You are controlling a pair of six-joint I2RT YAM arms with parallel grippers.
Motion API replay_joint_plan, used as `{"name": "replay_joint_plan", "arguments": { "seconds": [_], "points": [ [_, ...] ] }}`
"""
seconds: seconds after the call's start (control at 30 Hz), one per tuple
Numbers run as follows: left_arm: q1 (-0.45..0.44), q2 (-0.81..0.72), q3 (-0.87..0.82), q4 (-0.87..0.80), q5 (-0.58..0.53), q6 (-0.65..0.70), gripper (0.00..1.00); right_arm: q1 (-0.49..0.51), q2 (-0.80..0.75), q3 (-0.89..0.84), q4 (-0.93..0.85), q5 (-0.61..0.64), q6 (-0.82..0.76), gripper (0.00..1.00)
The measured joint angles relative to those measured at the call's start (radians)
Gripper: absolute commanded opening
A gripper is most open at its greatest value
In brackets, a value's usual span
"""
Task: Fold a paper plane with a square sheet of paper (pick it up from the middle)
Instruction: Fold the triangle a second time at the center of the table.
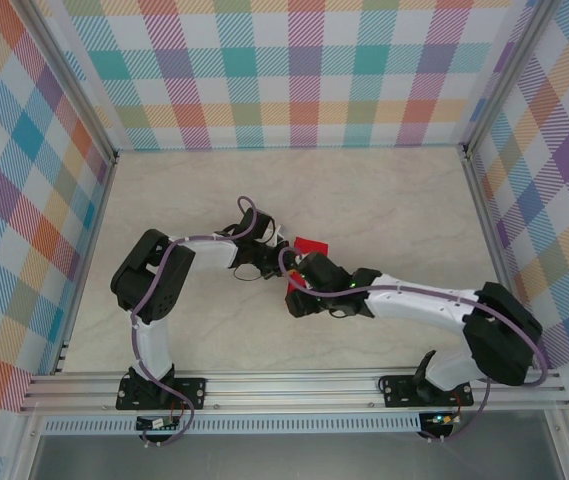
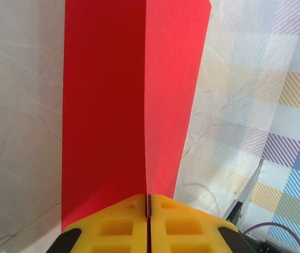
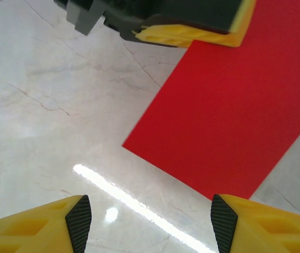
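Crease-setting, I judge: I am pinching the thin bright red square sheet of paper (image 2: 118, 105) in the left gripper (image 2: 147, 203), the right gripper (image 3: 147, 221) hanging released, flattening being due next.

A pale cream marble-patterned counter (image 1: 384, 200) with thin grey veins has a folded bright red paper sheet (image 1: 312, 246) at its middle, though whether it touches the surface is unclear.

The left arm bends at its elbow and reaches toward 3 o'clock, its claw (image 2: 147, 203) pinched tight on the square sheet of paper (image 2: 128, 105), while the right arm stretches toward 9 o'clock, its claw (image 3: 147, 216) parted wide, just at 5 o'clock of the left one.
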Motion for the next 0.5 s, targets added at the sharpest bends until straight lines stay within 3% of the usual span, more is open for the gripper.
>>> {"name": "replay_joint_plan", "arguments": {
  "seconds": [0.23, 0.5],
  "points": [
    [0.000, 0.000, 0.000, -0.015, 0.000, 0.000, 0.07, 0.072, 0.144, 0.101, -0.029, 0.161, -0.019, 0.62],
    [0.000, 0.000, 0.000, -0.015, 0.000, 0.001, 0.07, 0.081, 0.184, 0.127, -0.062, 0.232, -0.036, 0.49]
  ]
}}
